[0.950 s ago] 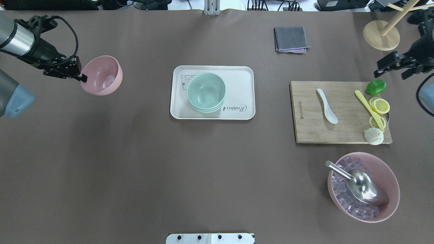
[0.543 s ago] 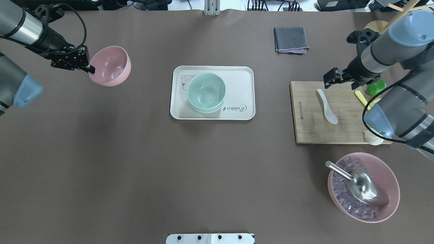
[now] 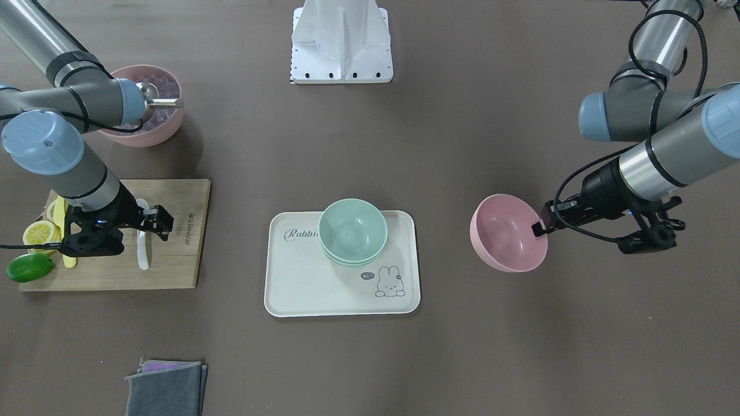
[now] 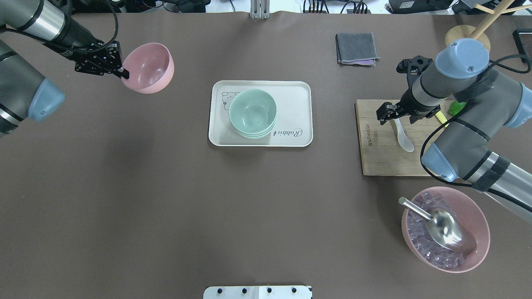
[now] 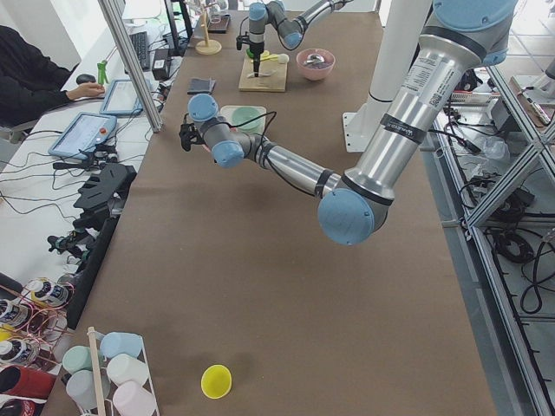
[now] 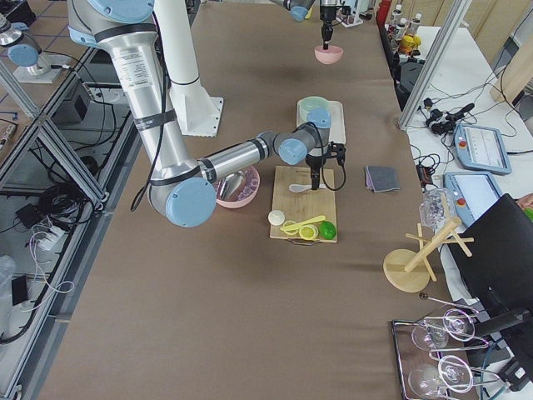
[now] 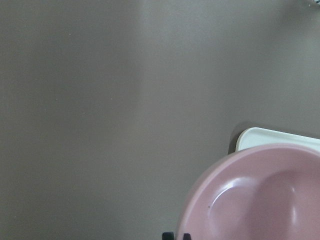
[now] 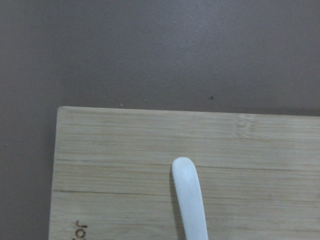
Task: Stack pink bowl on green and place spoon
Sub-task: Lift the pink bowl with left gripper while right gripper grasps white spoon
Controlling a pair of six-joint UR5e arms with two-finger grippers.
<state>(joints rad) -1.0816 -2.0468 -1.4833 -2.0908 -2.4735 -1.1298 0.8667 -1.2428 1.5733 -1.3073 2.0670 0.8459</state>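
Observation:
My left gripper point(image 4: 123, 74) is shut on the near rim of the empty pink bowl point(image 4: 148, 67) and holds it above the table, left of the tray. The bowl also shows in the front view point(image 3: 507, 236) and fills the left wrist view's corner point(image 7: 260, 200). A stack of green bowls point(image 4: 252, 112) sits on the white tray point(image 4: 300, 89). The white spoon point(image 4: 404, 140) lies on the wooden cutting board point(image 4: 380, 160). My right gripper point(image 4: 395, 117) is open, low over the spoon's handle end point(image 8: 189, 197), with its jaws on either side of it.
A large pink bowl point(image 4: 478, 216) of ice cubes with a metal scoop point(image 4: 447, 230) stands at the near right. Lemon slices, a lime point(image 3: 29, 267) and a yellow knife lie on the board's right side. A grey cloth point(image 4: 356, 47) and a wooden stand point(image 4: 465, 41) are at the back.
My left arm has carried the pink bowl farther from me and rightward, nearer the tray. My right arm has swung in from the right edge to over the spoon's handle.

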